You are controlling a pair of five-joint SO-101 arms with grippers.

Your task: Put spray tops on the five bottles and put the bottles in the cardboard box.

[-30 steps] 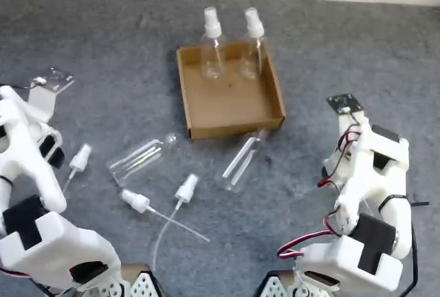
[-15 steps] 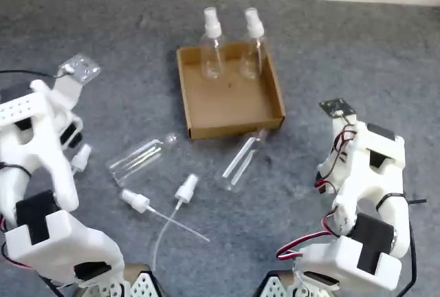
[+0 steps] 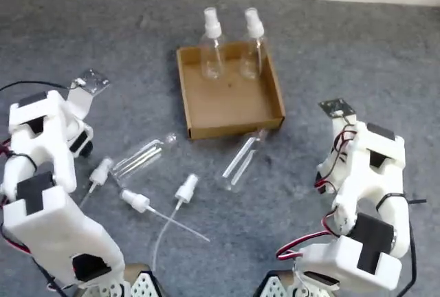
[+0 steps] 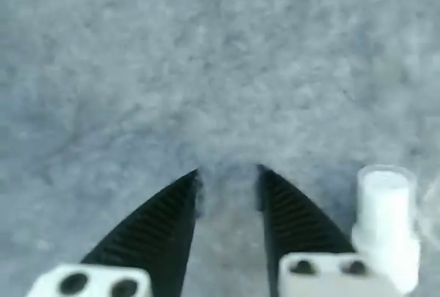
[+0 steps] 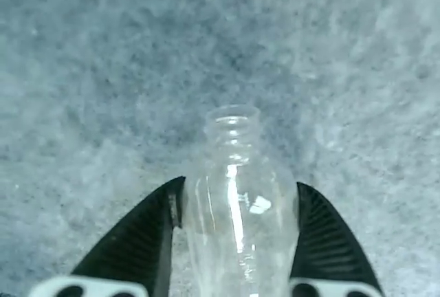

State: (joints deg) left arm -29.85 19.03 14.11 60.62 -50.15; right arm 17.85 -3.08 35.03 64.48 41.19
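Grey carpeted tabletop [image 3: 357, 49]. A shallow brown cardboard box [image 3: 227, 108] sat at the far middle. Inside it, against the far wall, an upright clear plastic bottle with a white spray top [image 3: 212, 53] stood just beside a second capped bottle [image 3: 251, 49].

Two uncapped clear bottles lay on the carpet. The left lying bottle [image 3: 137, 159] was near the box's left front corner. The right lying bottle [image 3: 240, 161] had its neck just beside the front wall.

Three loose white spray tops with thin dip tubes were out on the carpet. The nearest loose spray top [image 3: 101, 171] lay just beside the left arm [image 3: 45, 139]. A middle spray top [image 3: 137, 201] and a third spray top [image 3: 185, 188] lay between the arms, their tubes crossing.

Left gripper [image 4: 227, 180] – black ribbed fingers narrowly parted, nothing between them, low over the carpet, the nearest spray top [image 4: 385, 221] just beside one finger.

Right gripper [image 5: 238, 190] – clamped around a held clear uncapped bottle [image 5: 237, 235], its threaded neck pointing out past the fingertips, carpet beyond.
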